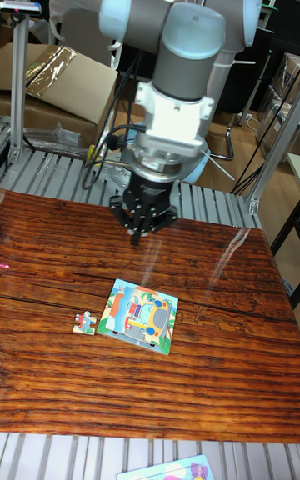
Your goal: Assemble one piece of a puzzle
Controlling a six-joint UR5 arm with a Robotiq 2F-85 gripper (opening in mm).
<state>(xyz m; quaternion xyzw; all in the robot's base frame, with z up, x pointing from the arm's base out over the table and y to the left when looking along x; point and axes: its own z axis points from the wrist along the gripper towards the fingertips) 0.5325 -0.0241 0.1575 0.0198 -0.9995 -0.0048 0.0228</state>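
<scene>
Your gripper (136, 237) hangs above the desk (225, 380) with fingers pinched together, holding nothing; the loose puzzle piece (84, 323) lies nearer the front-left corner, just off the puzzle board's (139, 315) left edge.

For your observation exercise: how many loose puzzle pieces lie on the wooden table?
1. The loose piece lies just left of the puzzle board; others may be hidden.

Claw (136, 237) above puzzle board (139, 315)

Cardboard box (54, 84) behind wooden table (208, 380)
</scene>
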